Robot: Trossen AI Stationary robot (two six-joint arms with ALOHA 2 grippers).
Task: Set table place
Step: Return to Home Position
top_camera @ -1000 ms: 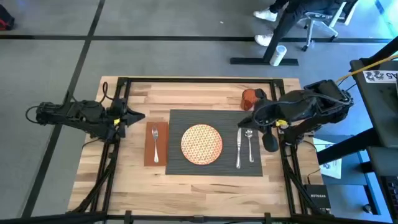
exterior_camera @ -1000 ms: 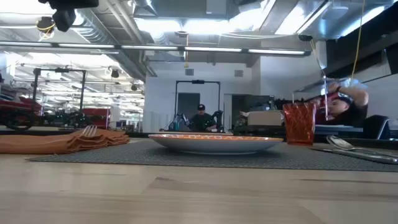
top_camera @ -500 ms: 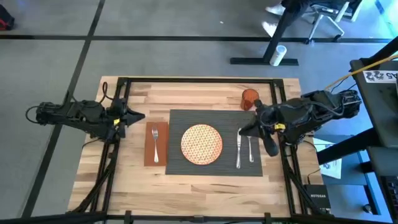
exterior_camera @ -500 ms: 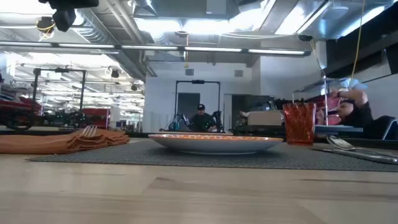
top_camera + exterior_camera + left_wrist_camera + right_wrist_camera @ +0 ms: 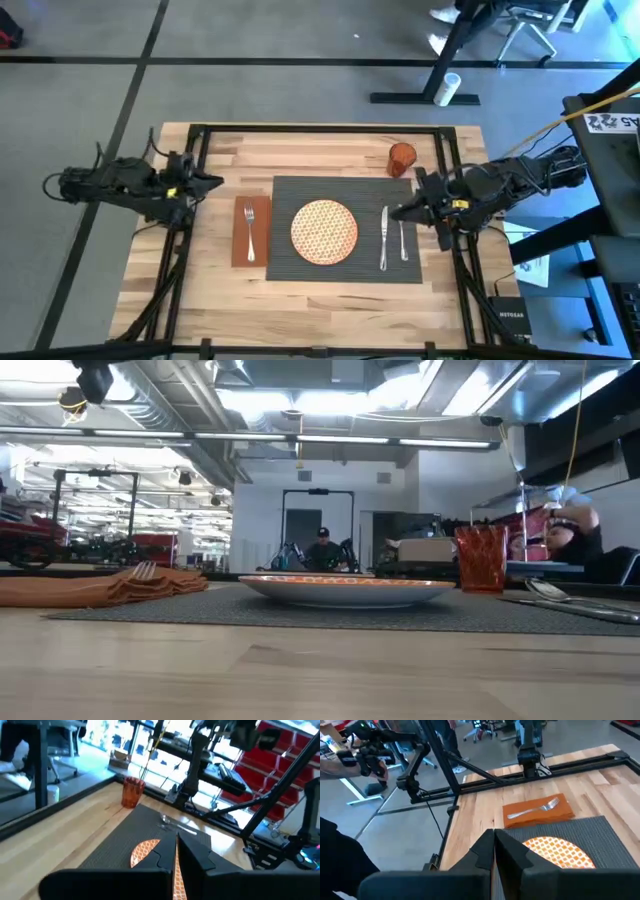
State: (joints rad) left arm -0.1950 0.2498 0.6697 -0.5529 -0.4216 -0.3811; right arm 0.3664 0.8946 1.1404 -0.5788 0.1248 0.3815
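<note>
From above, we had the table [image 5: 300, 140] fully laid. The placemat [image 5: 350, 270] sat in the middle with the plate [image 5: 324, 231] at its centre. On the mat, on the right arm's side of the plate, lay the knife [image 5: 383, 240] and then the spoon [image 5: 403, 232], the knife nearer the plate. The napkin [image 5: 251, 245] lay on bare wood just beside the mat's other edge, with the fork [image 5: 249, 220] on top. The cup [image 5: 402, 159] stood on the wood just off the mat's far right corner.

The left gripper [image 5: 215, 182] hung at the table's left rail, pointing inward, short of the napkin. The right gripper [image 5: 398, 212] reached in from the right rail, its tip over the mat's edge beside the spoon.

Down at table height, we saw neither gripper near the setting. The fork's tines rose off the folded napkin, the plate sat flat on the mat, and the cup stood upright. Far back in the room, a person [image 5: 322, 545] faced us.

Through the left wrist, the two dark fingers [image 5: 197, 855] were pressed together on nothing, with cup, spoon and plate beyond them.

Through the right wrist it was the same: fingers [image 5: 515, 852] together and empty, with plate, napkin and fork ahead.
</note>
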